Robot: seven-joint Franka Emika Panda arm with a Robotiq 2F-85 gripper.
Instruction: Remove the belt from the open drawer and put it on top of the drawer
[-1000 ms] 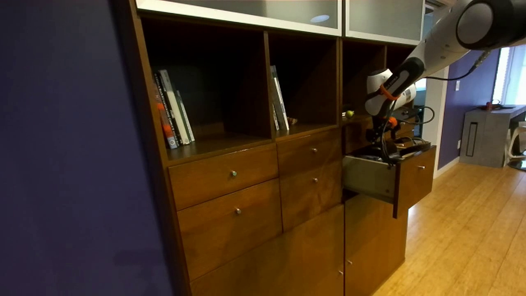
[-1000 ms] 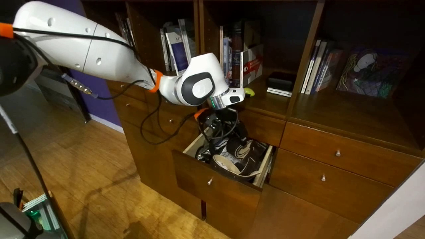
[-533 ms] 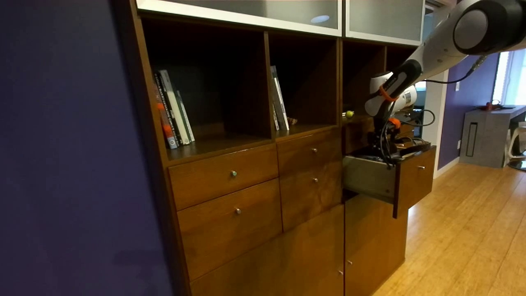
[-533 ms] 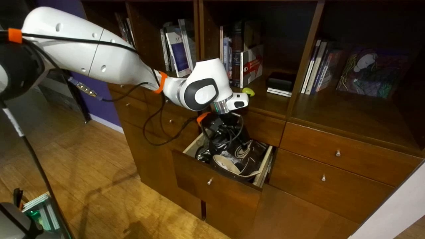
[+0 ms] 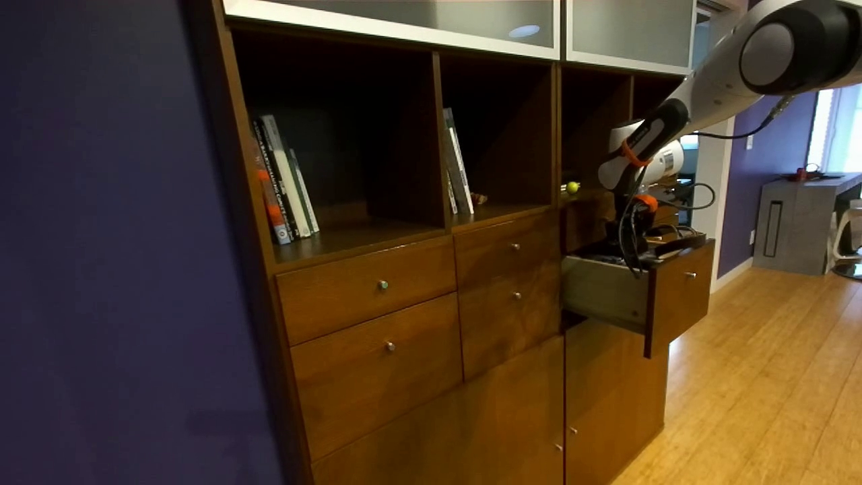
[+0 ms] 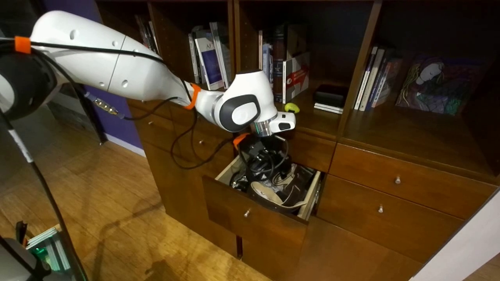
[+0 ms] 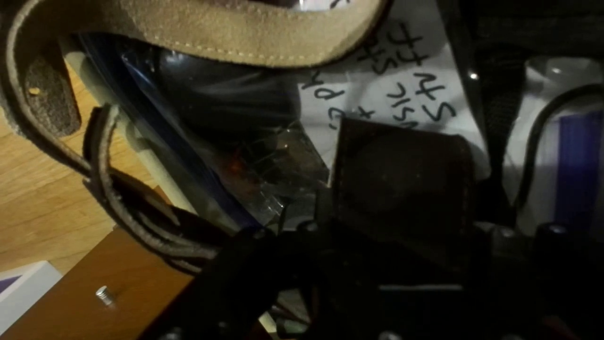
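The drawer [image 6: 267, 228] is pulled out, but the belt [image 7: 255, 38] is inside, so lifting it and setting it on top are left. In the wrist view the belt curls across the upper left; lower middle, the gripper [image 7: 401, 222] has its sides apart around brown leather [image 7: 401, 177], maybe more belt, and I can't tell if it pinches.

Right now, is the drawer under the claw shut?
No: in an exterior view, the drawer stands pulled out, its side wall exposed.
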